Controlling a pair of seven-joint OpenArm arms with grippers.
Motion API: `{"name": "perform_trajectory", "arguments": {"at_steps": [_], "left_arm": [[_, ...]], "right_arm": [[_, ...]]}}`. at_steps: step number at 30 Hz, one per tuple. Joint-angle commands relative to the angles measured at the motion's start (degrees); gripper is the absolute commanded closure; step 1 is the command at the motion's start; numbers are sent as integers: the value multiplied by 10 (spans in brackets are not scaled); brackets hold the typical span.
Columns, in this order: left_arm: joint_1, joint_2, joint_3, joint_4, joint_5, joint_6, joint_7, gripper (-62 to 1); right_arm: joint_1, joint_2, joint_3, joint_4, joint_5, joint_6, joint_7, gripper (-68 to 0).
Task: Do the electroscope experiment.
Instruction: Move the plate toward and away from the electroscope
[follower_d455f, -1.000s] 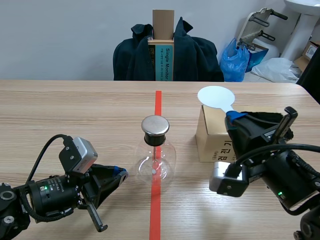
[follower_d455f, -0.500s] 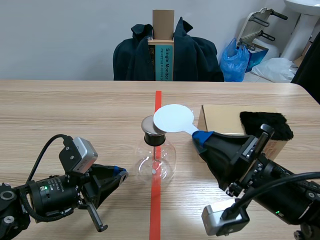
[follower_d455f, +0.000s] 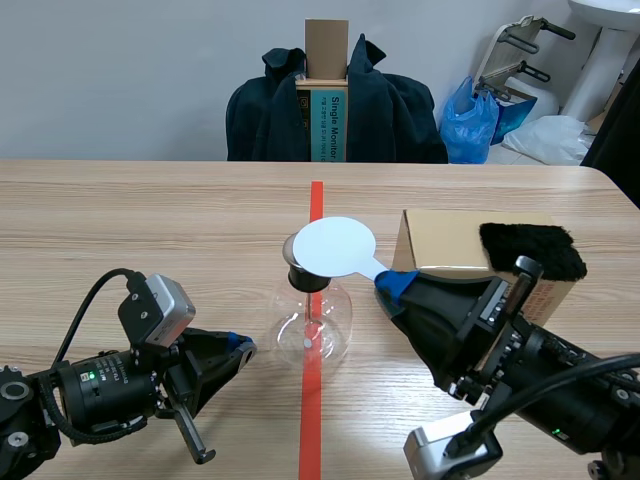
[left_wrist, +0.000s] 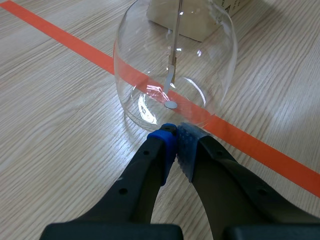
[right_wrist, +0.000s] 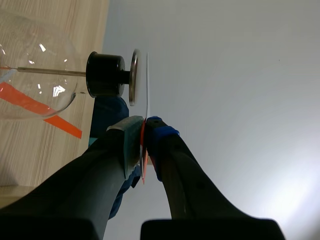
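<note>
**A:** What are the left fingers doing?

**B:** They are pressing together with nothing between them. They are lying low on the wooden desk, just beside the foot of the clear round glass flask.

**A:** Where is the flask sitting?

**B:** It is standing on the orange tape line in the middle of the desk. Its long way is running straight up and down. Its round metal cap is facing up, and its thin rod is hanging down inside.

**A:** What is hanging over the cap?

**B:** The white round flat paddle. The right fingers are clamping on its handle. The paddle is lying level. Its long way is running from those fingers toward the flask, with the round end pointing left. In the right wrist view a thin gap is showing between paddle and cap.

**A:** What could be going wrong soon?

**B:** I think nothing is holding the flask. If the paddle is pushing down hard or sliding sideways, the tall flask could be tipping over. The thin handle could also be slipping in the squeeze.

**A:** And farther right?

**B:** A brown cardboard box is sitting there, with a black fuzzy cloth lying on top.
</note>
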Motion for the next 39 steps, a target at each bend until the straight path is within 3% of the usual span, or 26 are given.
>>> {"name": "perform_trajectory", "arguments": {"at_steps": [1,6,11,24,28,33,39], "left_arm": [[0,1,-6,11,-5,-2,-8,-27],[0,1,-6,11,-5,-2,-8,-27],[0,1,-6,11,-5,-2,-8,-27],[0,1,-6,11,-5,-2,-8,-27],[0,1,-6,11,-5,-2,-8,-27],[0,1,-6,11,-5,-2,-6,-27],[0,1,-6,11,-5,-2,8,-27]], "right_arm": [[9,6,3,15,5,-4,4,-8],[9,6,3,15,5,-4,2,-8],[9,6,3,15,5,-4,-36,-8],[9,6,3,15,5,-4,-276,-8],[9,6,3,15,5,-4,-326,-8],[9,6,3,15,5,-4,-330,-8],[10,6,3,15,5,-4,-248,-8]]}}
